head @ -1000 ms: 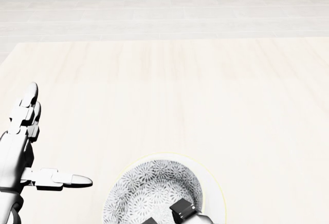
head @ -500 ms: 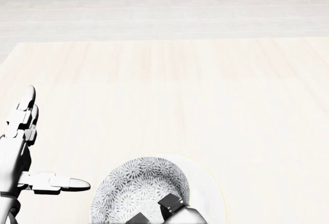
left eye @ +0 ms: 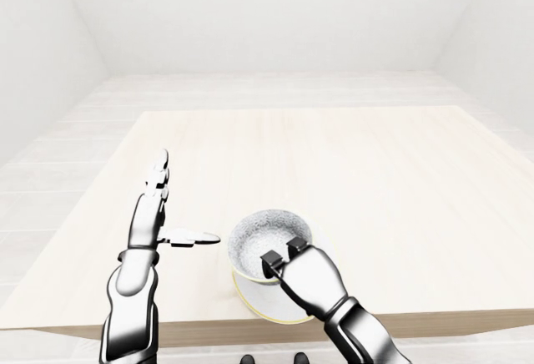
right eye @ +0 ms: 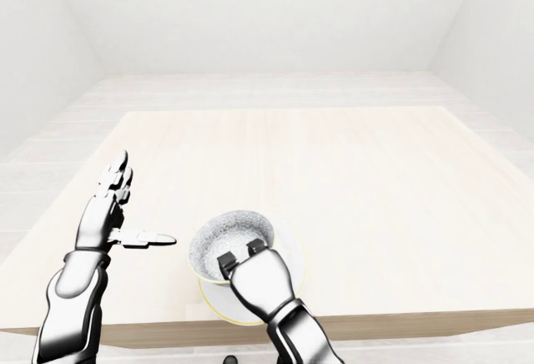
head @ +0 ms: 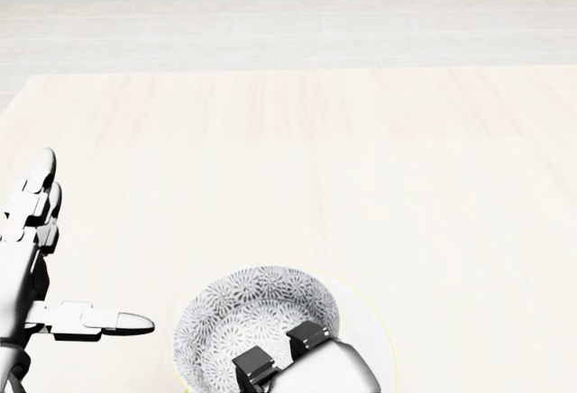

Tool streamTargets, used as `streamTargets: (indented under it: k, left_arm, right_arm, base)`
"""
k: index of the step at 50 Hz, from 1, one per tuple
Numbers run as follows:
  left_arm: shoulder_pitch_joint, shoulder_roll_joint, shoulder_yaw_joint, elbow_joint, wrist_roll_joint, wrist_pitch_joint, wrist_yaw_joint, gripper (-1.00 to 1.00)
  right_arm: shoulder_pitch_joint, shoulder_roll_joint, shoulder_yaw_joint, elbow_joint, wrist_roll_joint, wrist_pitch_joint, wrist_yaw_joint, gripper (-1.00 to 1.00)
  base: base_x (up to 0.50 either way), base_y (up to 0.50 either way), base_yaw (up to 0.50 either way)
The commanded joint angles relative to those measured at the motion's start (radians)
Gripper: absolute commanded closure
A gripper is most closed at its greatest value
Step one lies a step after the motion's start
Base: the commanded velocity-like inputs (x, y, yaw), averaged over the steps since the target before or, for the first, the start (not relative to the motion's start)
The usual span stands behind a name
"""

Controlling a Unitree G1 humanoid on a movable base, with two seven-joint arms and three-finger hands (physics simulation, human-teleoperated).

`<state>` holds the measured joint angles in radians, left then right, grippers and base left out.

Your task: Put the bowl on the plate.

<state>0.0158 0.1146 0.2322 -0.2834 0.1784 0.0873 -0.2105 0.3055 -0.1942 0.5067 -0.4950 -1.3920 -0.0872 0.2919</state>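
Observation:
A grey patterned bowl (left eye: 265,239) sits over the white plate (left eye: 259,301) near the table's bottom edge in the left-eye view; whether it rests on the plate or hangs just above cannot be told. My right hand (left eye: 282,257) grips the bowl's near rim, fingers hooked inside it. In the head view the bowl (head: 252,321) is at the bottom centre with the plate's rim (head: 383,339) showing to its right. My left hand (left eye: 171,214) stands open and upright just left of the bowl, thumb pointing at it, not touching.
The pale wooden table (left eye: 350,172) stretches up and to the right of the bowl with nothing else on it. Its near edge (left eye: 434,318) runs just below the plate. White floor and walls surround it.
The bowl slid left half a second ago and has now come back right, more centred over the plate. My right hand rose further into view. The left hand drifted slightly down and left.

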Motion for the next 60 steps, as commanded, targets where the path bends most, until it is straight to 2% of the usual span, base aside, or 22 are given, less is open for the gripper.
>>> streamTargets:
  k: [1,15,60]
  left_arm:
    - [-0.005,0.004,0.004,-0.006,0.001,0.000,-0.001,-1.00]
    - [-0.004,0.001,0.000,-0.003,0.002,0.000,0.002,-1.00]
    - [0.019,-0.002,0.012,0.006,0.000,0.000,-0.005,-1.00]
  right_arm:
    - [-0.013,0.012,-0.038,0.017,0.005,0.000,-0.013,0.62]
    - [-0.027,0.026,-0.086,0.048,0.015,0.000,-0.011,0.63]
    - [0.006,0.020,-0.120,0.065,0.017,0.000,-0.003,0.62]
  base:
    - [0.00,0.00,0.00]
    - [0.00,0.00,0.00]
    - [0.00,0.00,0.00]
